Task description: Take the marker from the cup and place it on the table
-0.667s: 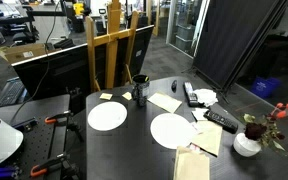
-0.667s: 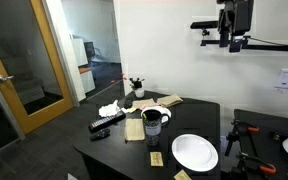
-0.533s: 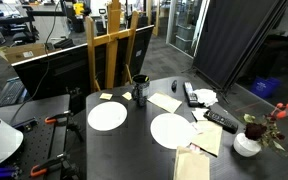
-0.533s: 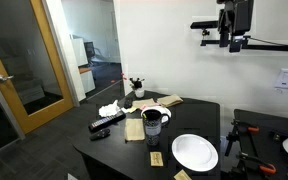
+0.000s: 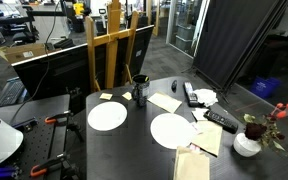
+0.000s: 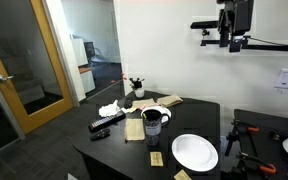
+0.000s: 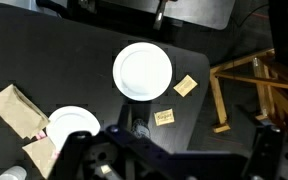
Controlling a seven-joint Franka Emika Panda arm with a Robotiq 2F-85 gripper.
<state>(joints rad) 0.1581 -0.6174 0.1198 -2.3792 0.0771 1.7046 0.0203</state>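
The dark cup stands on the black round table near its far edge, between two white plates. It also shows in the other exterior view and in the wrist view, where the gripper partly hides it. I cannot make out the marker in any view. My gripper hangs high above the table, its dark fingers spread wide with nothing between them. The arm shows partly in both exterior views.
Two white plates lie on the table with yellow notes, brown paper bags, a black remote and a white vase with flowers. A wooden easel stands at the table's edge.
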